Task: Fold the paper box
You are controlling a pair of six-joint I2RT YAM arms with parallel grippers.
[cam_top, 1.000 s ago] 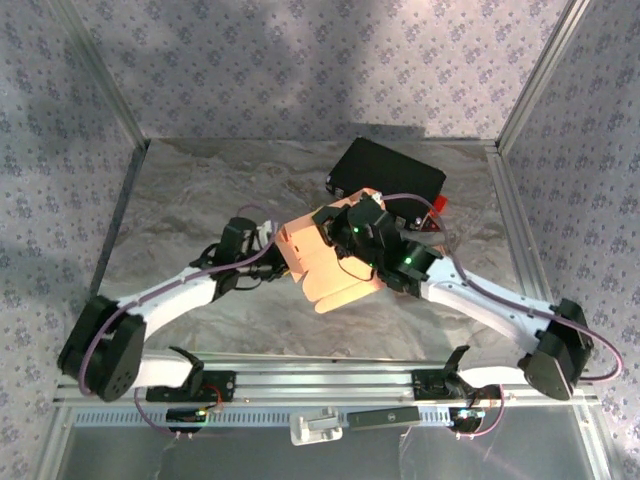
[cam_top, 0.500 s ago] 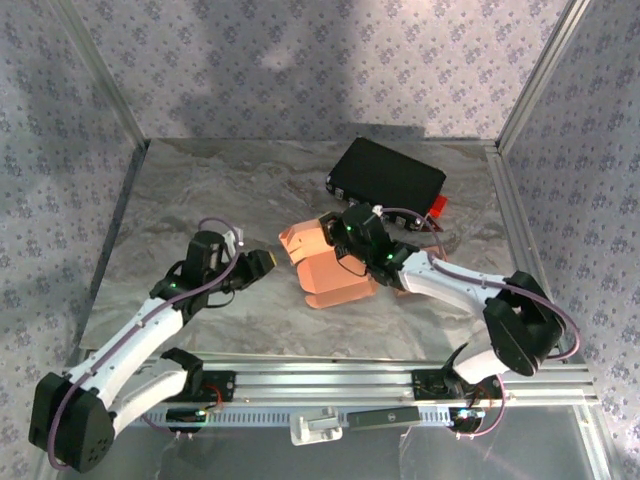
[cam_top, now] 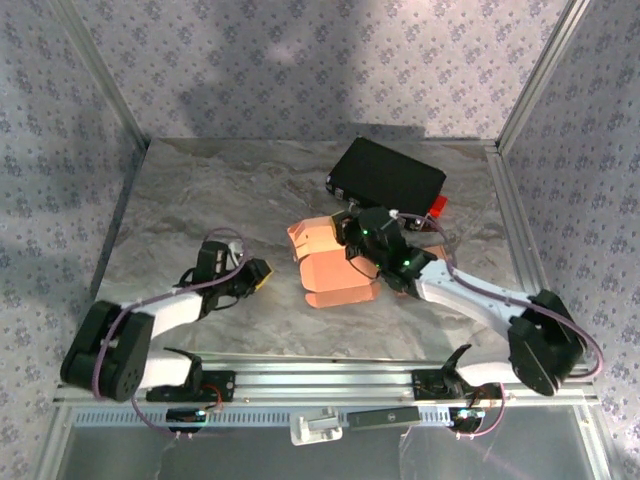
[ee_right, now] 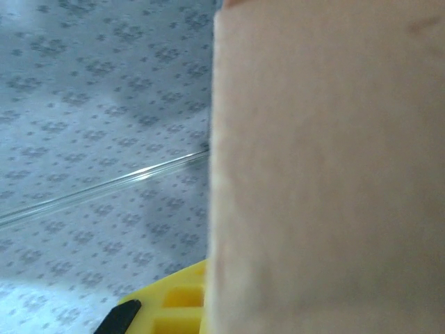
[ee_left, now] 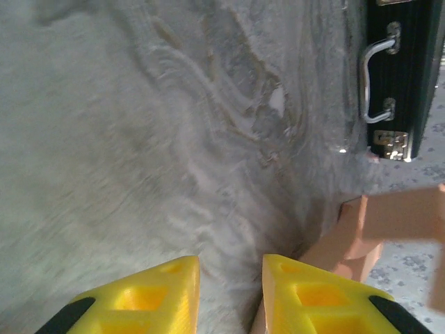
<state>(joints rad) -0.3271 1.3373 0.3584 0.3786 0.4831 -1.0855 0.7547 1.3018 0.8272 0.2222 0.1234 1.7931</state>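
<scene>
While the right hand (cam_top: 365, 240) is pinched shut on what looks like a wall of the paper box (cam_top: 335, 270), at the box's 2 o'clock edge, you risk creasing or tearing that thin panel if the arm pulls or twists before the opposite side is supported. The half-formed box could also skid across the smooth bench (cam_top: 200, 200). It sits near the bench's middle, its flaps partly raised. The left hand (cam_top: 255, 272) lies near the box at its 9 o'clock. There is a narrow gap between its yellow fingers (ee_left: 146, 292) and nothing in it. If you drive it straight in from there, it may shove the near wall inward rather than fold it. A black case (cam_top: 388, 175) lies at the box's 1 o'clock, close behind the right hand, with a red piece (cam_top: 437, 205) at its corner, and it limits swing room on that side.
</scene>
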